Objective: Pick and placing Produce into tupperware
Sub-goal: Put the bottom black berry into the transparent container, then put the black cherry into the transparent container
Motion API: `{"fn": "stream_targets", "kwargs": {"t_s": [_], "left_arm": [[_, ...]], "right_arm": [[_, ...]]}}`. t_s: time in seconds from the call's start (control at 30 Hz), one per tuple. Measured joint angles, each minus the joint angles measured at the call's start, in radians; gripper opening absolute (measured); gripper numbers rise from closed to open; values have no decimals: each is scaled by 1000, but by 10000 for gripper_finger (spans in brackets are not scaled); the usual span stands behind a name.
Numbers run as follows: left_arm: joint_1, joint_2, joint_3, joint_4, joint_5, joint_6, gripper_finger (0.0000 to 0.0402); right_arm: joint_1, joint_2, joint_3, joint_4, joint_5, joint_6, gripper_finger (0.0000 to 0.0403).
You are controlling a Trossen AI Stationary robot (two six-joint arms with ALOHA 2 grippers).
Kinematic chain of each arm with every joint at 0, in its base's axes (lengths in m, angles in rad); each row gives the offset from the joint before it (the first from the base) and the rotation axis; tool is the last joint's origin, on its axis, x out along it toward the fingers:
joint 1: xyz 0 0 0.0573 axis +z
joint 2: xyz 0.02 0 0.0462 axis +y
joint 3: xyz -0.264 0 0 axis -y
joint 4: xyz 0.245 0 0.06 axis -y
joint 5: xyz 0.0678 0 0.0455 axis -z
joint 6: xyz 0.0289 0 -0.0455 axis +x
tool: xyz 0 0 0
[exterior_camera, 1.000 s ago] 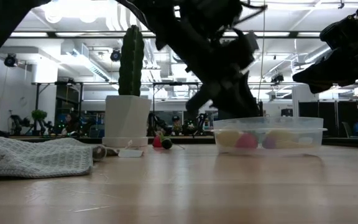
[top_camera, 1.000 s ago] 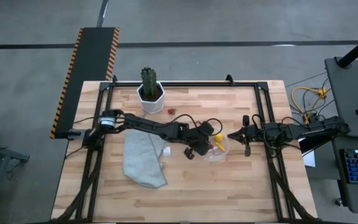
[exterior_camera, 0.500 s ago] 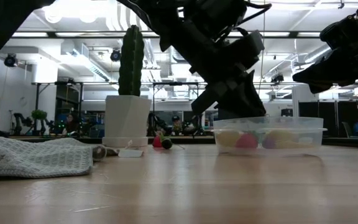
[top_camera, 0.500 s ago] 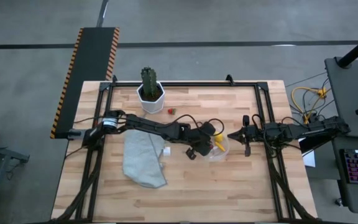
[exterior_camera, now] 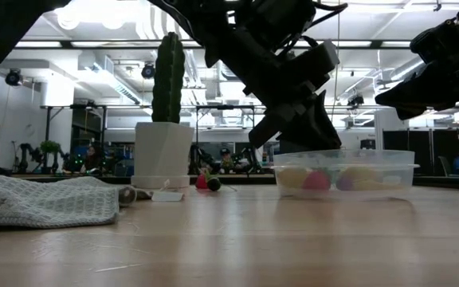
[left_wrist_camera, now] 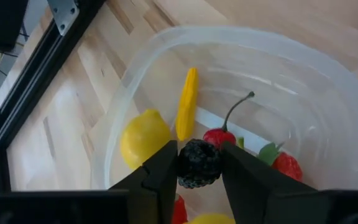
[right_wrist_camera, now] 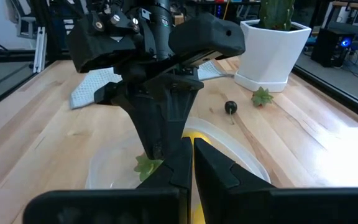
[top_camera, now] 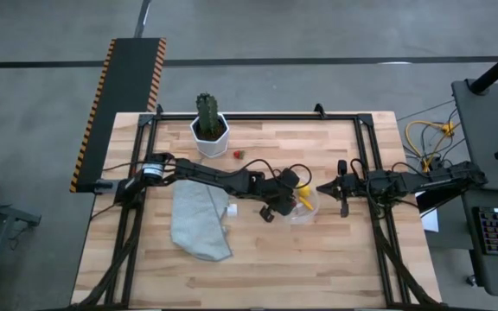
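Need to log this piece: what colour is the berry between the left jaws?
Black, a bumpy blackberry, over the tub. Left wrist view shows it best.

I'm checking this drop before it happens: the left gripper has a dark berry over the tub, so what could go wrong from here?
1. The blackberry sits between the left gripper's fingers, above the tub. It may cling to one finger as they part rather than fall.
2. The tub already holds a lemon, a long yellow piece and a cherry, so the berry could bounce off them.
3. The shut right gripper waits beside the tub and could nudge it.
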Motion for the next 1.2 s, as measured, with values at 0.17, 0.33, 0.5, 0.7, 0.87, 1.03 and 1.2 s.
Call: {"fn": "stream_targets", "kwargs": {"t_s": [0.17, 0.33, 0.5, 0.7, 0.87, 1.03, 1.2], "left_arm": [[0, 0, 0, 1, 9, -4, 142], [0, 0, 0, 0, 9, -3, 190], [-3, -8, 3, -12, 7, 0, 202], [-19, -75, 2, -82, -118, 0, 202], [-21, -143, -4, -181, -196, -44, 202], [4, -202, -4, -307, -265, -140, 202], [74, -226, -4, -415, -217, -210, 188]], "right_arm": [[0, 0, 0, 0, 0, 0, 9], [0, 0, 0, 0, 0, 0, 9], [0, 0, 0, 0, 0, 0, 9], [0, 1, 0, 0, 0, 0, 9], [0, 1, 0, 0, 0, 0, 9], [0, 1, 0, 0, 0, 0, 9], [0, 1, 0, 1, 0, 2, 9]]}}
